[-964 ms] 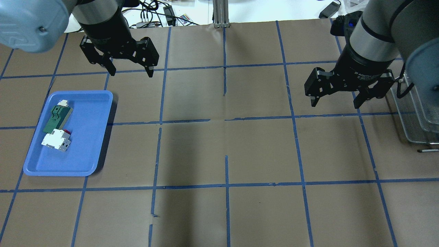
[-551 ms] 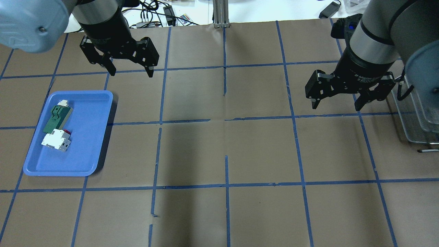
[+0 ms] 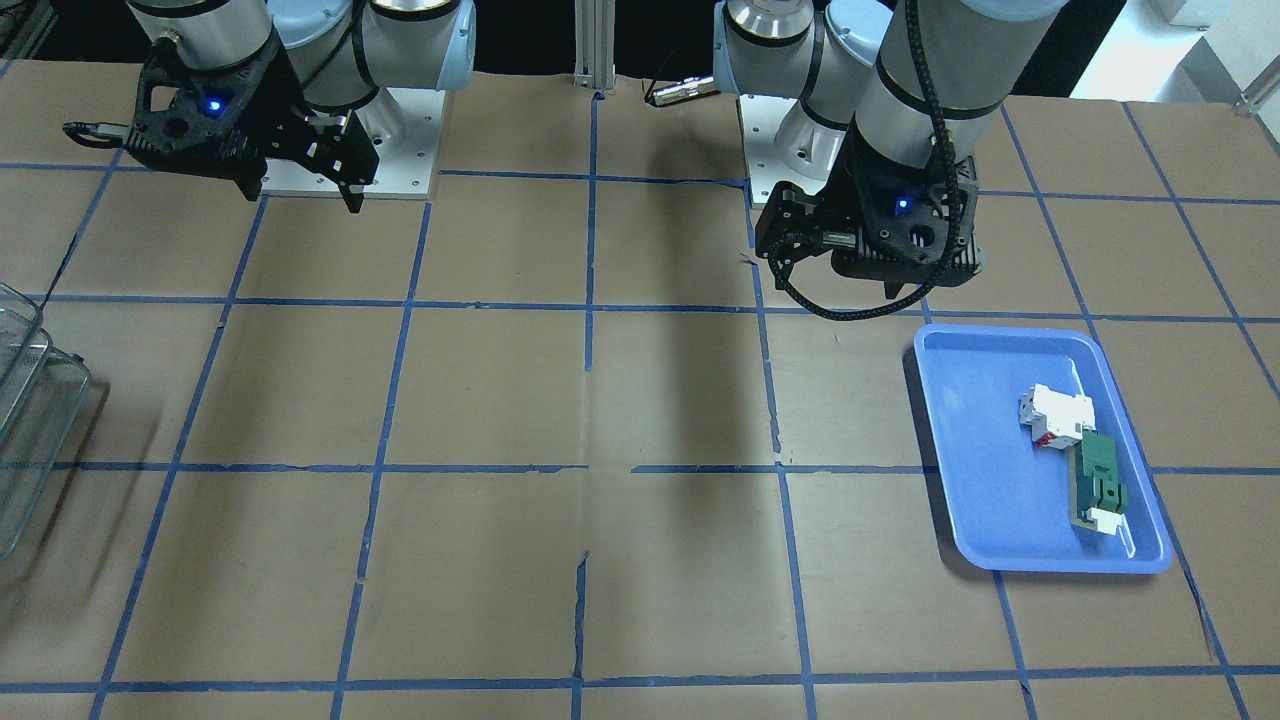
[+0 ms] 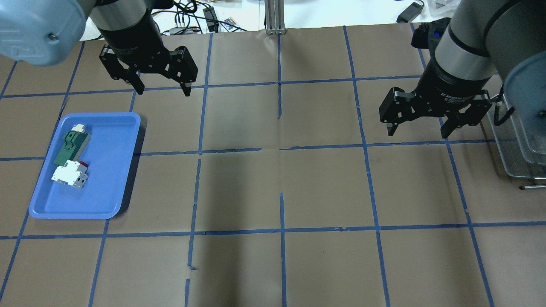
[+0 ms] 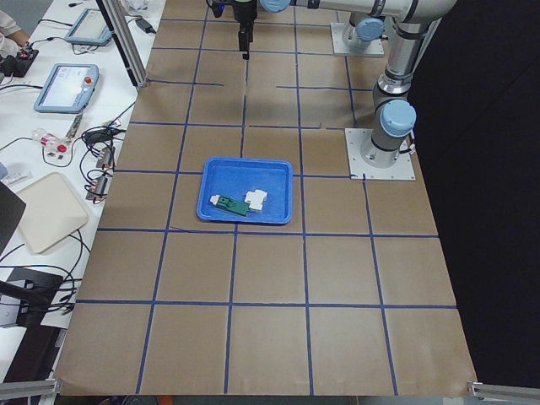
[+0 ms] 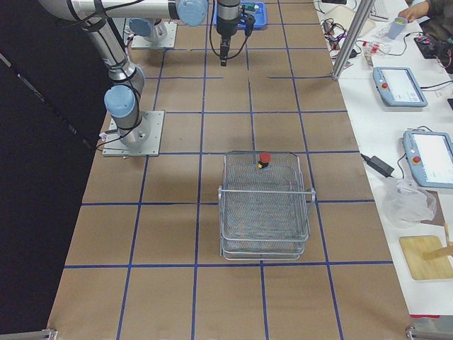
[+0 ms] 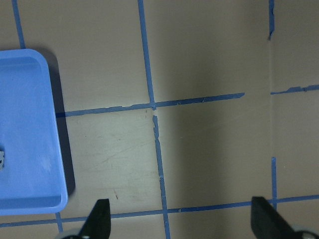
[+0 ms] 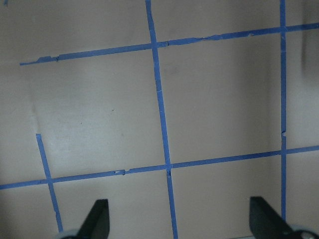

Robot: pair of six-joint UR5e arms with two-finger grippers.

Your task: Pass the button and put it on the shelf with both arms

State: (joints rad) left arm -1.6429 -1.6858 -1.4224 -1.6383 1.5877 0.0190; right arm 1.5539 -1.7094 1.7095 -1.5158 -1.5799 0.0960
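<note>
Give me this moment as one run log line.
button on shelf | left gripper open, empty | right gripper open, empty | task looks done

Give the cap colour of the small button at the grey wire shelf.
Red; the button shows best in exterior right view.

My left end effector (image 5: 245, 52) hangs above the brown tabletop (image 5: 337, 287), just beyond a blue tray (image 5: 270, 173). In the tray a green part (image 5: 226, 203) and a white part (image 5: 256, 199) lie just beside each other. My left arm's base (image 5: 384, 156) stands apart from the tray, by the tabletop's edge.
</note>
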